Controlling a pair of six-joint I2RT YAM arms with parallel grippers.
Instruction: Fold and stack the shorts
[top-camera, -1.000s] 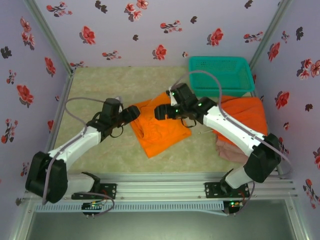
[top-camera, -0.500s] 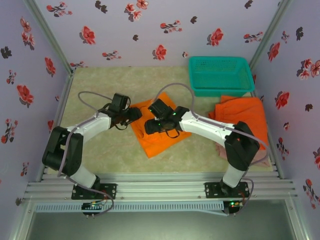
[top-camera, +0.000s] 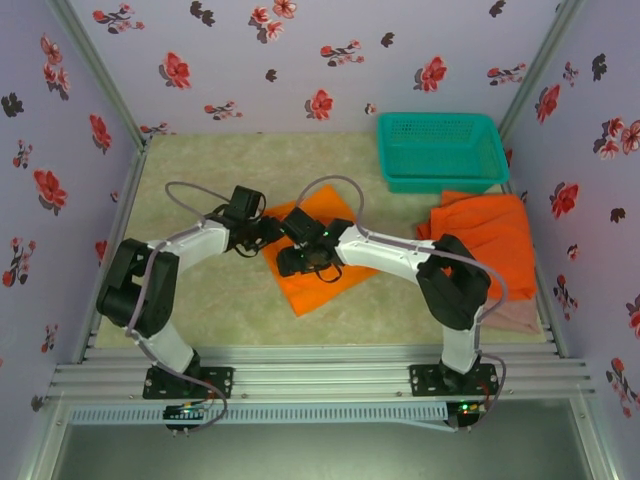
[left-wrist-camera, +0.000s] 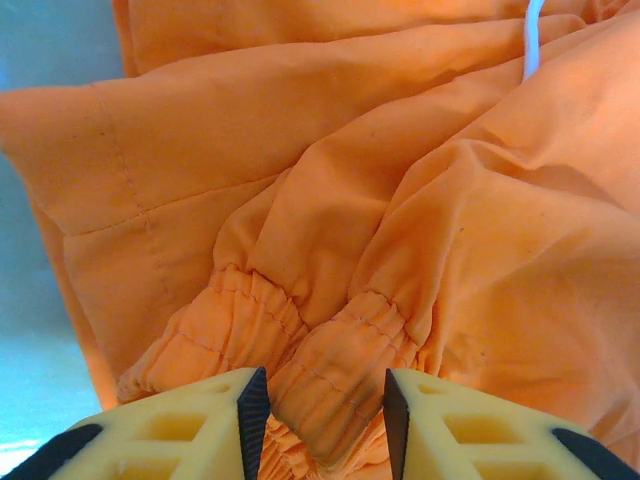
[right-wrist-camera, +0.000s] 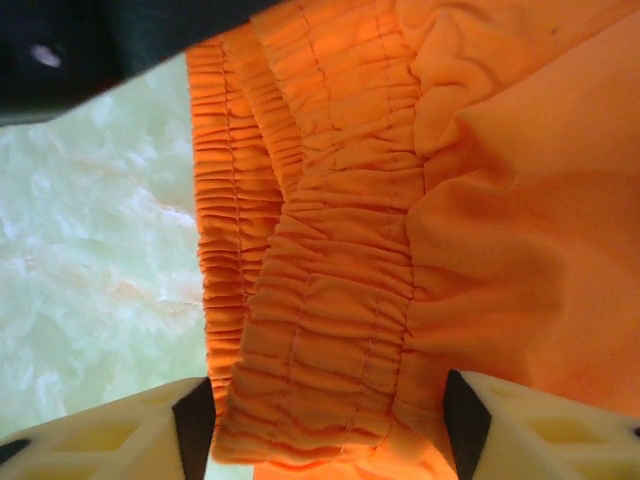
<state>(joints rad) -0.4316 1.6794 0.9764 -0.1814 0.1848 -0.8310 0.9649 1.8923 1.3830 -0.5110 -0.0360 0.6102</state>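
**Centre crowded, left and near sides open**

The left arm (top-camera: 195, 241) and right arm (top-camera: 388, 253) meet over the spread orange shorts (top-camera: 318, 280) at centre. The basket (top-camera: 440, 150) blocks 1 o'clock, and heaped shorts (top-camera: 492, 240) fill 3 o'clock. Bare table (top-camera: 190, 165) lies from 9 to 12 and at 6.

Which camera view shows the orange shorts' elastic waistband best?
Right wrist: the gathered waistband sits close up between the fingers, stitching sharp. Left wrist shows a smaller bunched stretch between its fingers. Top external shows the orange shorts partly under the arms, waistband detail too small.
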